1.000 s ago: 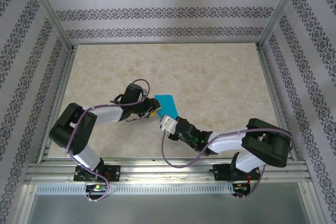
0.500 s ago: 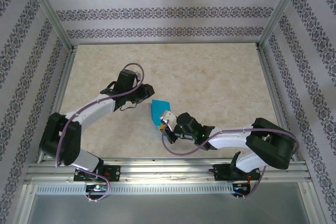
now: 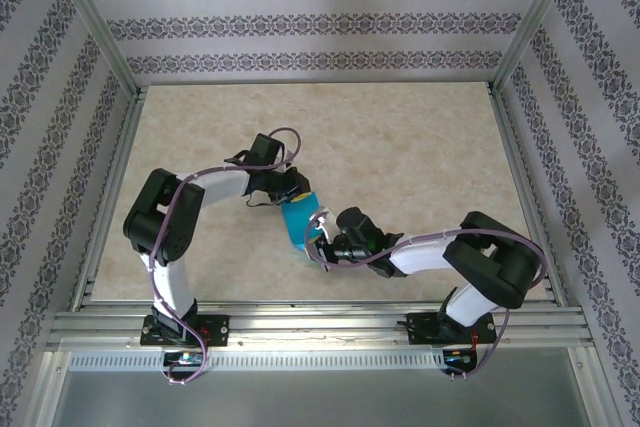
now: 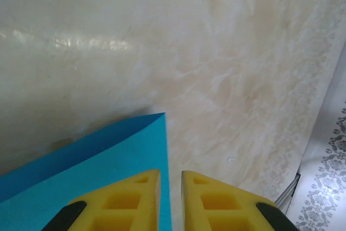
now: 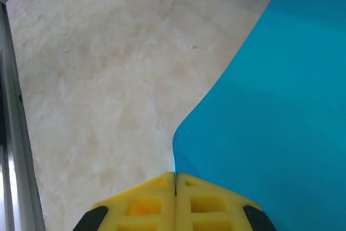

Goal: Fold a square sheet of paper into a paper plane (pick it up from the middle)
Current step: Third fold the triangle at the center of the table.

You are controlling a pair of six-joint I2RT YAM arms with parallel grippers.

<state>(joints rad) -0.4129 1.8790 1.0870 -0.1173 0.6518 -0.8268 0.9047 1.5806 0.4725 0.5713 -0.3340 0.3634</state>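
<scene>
The square sheet of paper [image 3: 297,220] is teal-blue and stands bent up off the table between my two grippers. My right gripper [image 3: 319,238] is shut on its near edge; in the right wrist view the yellow fingers [image 5: 211,204] meet with the paper [image 5: 270,106] pinched in the seam. My left gripper [image 3: 297,194] is at the paper's far edge. In the left wrist view its fingers [image 4: 130,198] stand a narrow gap apart, and the folded paper's [image 4: 81,171] straight edge runs into that gap against the left finger.
The beige marbled table [image 3: 400,147] is enclosed by patterned walls and an aluminium frame [image 3: 320,319] along the near edge. Both arm bases sit on that near rail.
My left gripper moved a little from the paper's left to its far edge and its jaws narrowed. The paper has been lifted and bent up, shifting slightly left with my right gripper.
</scene>
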